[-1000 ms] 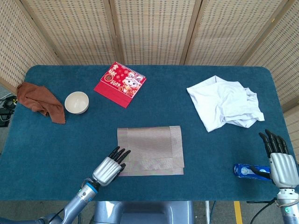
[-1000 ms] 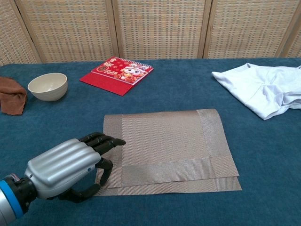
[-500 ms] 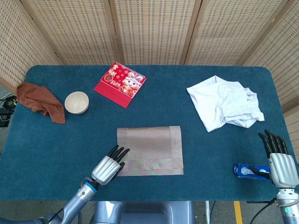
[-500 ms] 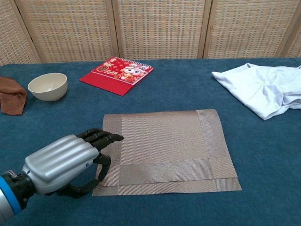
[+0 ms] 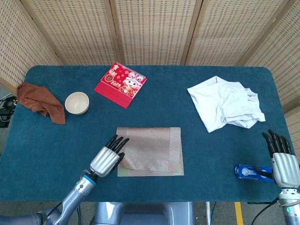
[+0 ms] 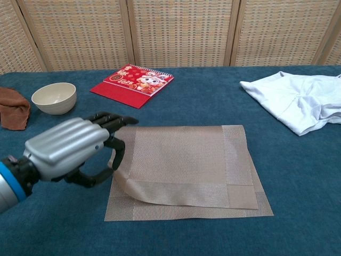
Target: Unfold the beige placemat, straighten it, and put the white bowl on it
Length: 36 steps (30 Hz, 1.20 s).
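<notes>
Left hand lifting the placemat's top layer

The left hand (image 6: 74,149) is pinching the near-left corner of the folded beige placemat (image 6: 186,160), which is lying mid-table, and holding that flap raised. The white bowl (image 6: 54,98) is sitting far left, beside a brown cloth (image 5: 40,101). The right hand (image 5: 282,161) is hovering empty, fingers spread, near a blue packet (image 5: 248,172).

Folded beige placemat (image 5: 151,151) mid tabletop (image 5: 56,145), its near-left corner lifted by left hand (image 5: 108,158); white bowl (image 5: 77,102) far left, just beside brown cloth (image 5: 40,101); red calendar (image 5: 120,84) behind; white shirt (image 5: 225,103) right; right hand (image 5: 282,160), fingers straight, beside blue packet (image 5: 247,171).
</notes>
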Each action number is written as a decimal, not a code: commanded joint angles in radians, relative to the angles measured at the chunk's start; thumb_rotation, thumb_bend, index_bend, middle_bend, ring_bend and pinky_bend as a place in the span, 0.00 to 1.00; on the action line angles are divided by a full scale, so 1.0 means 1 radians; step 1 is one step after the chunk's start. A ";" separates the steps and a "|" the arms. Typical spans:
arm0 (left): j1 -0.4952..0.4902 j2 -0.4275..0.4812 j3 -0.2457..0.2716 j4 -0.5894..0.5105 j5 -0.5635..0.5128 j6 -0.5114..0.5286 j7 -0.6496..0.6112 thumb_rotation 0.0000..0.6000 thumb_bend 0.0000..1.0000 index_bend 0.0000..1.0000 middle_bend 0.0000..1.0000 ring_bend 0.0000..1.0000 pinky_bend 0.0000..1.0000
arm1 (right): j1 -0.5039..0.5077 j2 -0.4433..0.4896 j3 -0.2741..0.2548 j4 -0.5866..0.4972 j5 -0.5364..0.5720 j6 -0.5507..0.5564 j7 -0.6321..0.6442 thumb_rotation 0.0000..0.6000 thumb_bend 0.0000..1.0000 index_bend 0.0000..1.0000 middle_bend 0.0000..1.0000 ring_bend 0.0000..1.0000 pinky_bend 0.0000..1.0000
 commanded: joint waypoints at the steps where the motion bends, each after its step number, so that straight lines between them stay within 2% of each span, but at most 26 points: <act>1: -0.041 0.027 -0.055 -0.016 -0.034 -0.027 0.011 1.00 0.52 0.57 0.00 0.00 0.00 | 0.004 -0.005 0.005 0.009 0.014 -0.011 -0.005 1.00 0.21 0.07 0.00 0.00 0.00; 10: -0.130 0.045 -0.154 0.007 -0.103 -0.091 0.017 1.00 0.52 0.57 0.00 0.00 0.00 | 0.012 -0.020 0.015 0.035 0.048 -0.035 -0.019 1.00 0.21 0.07 0.00 0.00 0.00; 17: -0.200 0.024 -0.220 0.065 -0.155 -0.124 0.034 1.00 0.52 0.57 0.00 0.00 0.00 | 0.016 -0.026 0.027 0.052 0.076 -0.047 -0.019 1.00 0.21 0.07 0.00 0.00 0.00; 28: -0.335 -0.091 -0.367 0.285 -0.289 -0.111 0.118 1.00 0.52 0.57 0.00 0.00 0.00 | 0.014 -0.023 0.050 0.071 0.108 -0.044 -0.003 1.00 0.21 0.07 0.00 0.00 0.00; 36: -0.423 -0.150 -0.425 0.440 -0.383 -0.114 0.192 1.00 0.52 0.57 0.00 0.00 0.00 | 0.017 -0.026 0.056 0.083 0.127 -0.058 0.000 1.00 0.21 0.07 0.00 0.00 0.00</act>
